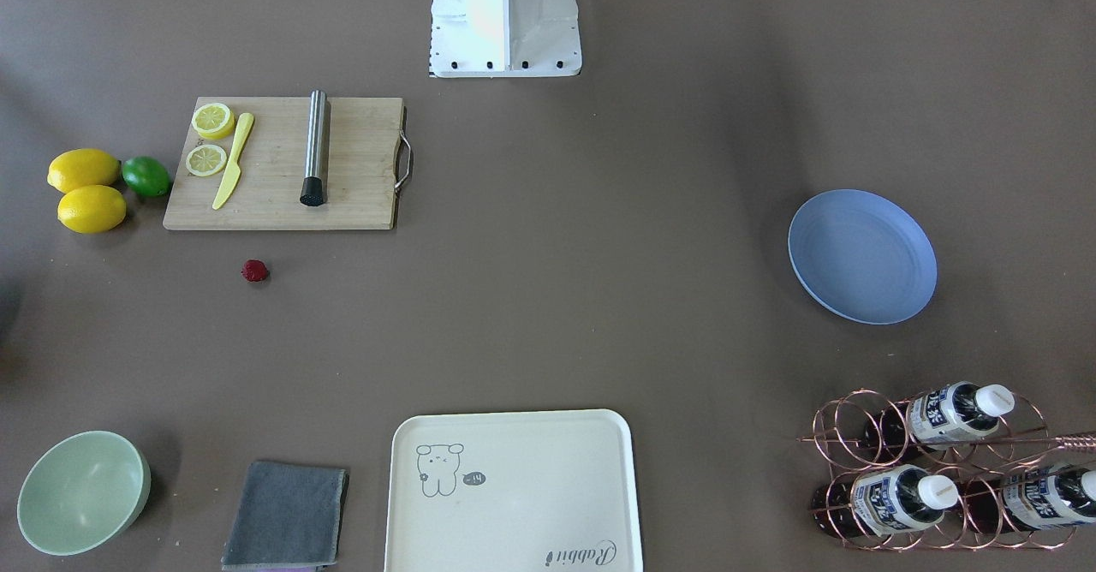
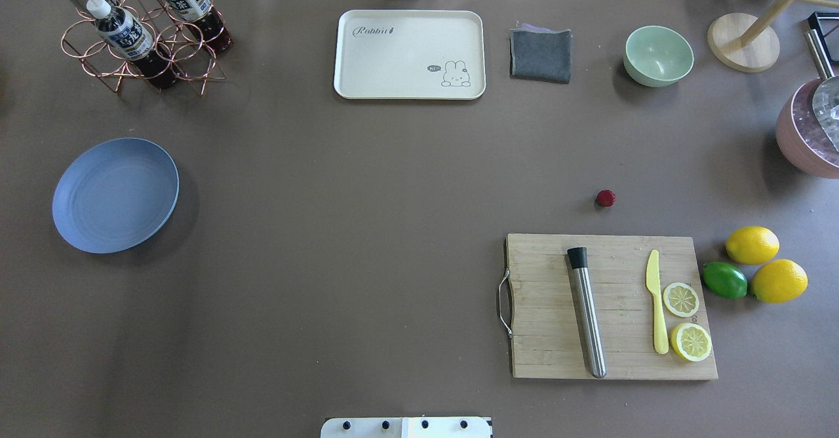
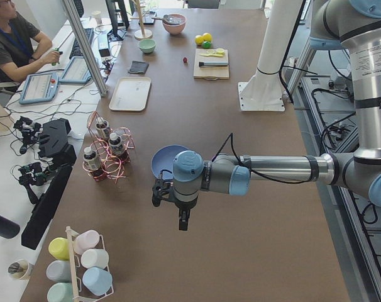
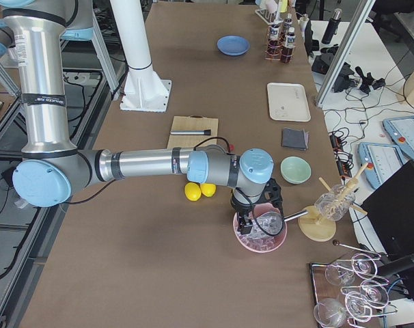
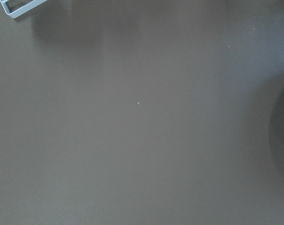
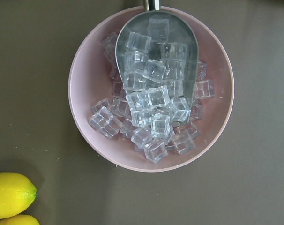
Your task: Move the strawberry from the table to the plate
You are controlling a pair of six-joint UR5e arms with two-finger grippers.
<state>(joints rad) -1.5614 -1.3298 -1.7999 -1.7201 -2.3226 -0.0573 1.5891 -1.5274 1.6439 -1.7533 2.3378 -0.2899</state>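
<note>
The small dark red strawberry [image 1: 254, 271] [image 2: 605, 197] [image 3: 185, 60] lies on the grey-brown table [image 1: 548, 298], just beyond the cutting board's far edge as the overhead view shows it. The pale blue plate [image 1: 861, 256] [image 2: 115, 195] [image 4: 232, 45] sits empty on the opposite half of the table. My left gripper [image 3: 183, 220] hangs over bare table beside the plate [image 3: 162, 158]; whether it is open or shut I cannot tell. My right gripper [image 4: 246, 220] hovers above a pink bowl of ice cubes [image 6: 151, 89], far from the strawberry; its state I cannot tell either.
A wooden cutting board [image 2: 613, 305] carries a steel muddler, a yellow knife and lemon slices. Two lemons [image 2: 765, 262] and a lime [image 2: 724, 279] lie beside it. A cream tray [image 2: 409, 53], grey cloth [image 2: 541, 54], green bowl [image 2: 658, 55] and bottle rack [image 2: 141, 28] line the far edge.
</note>
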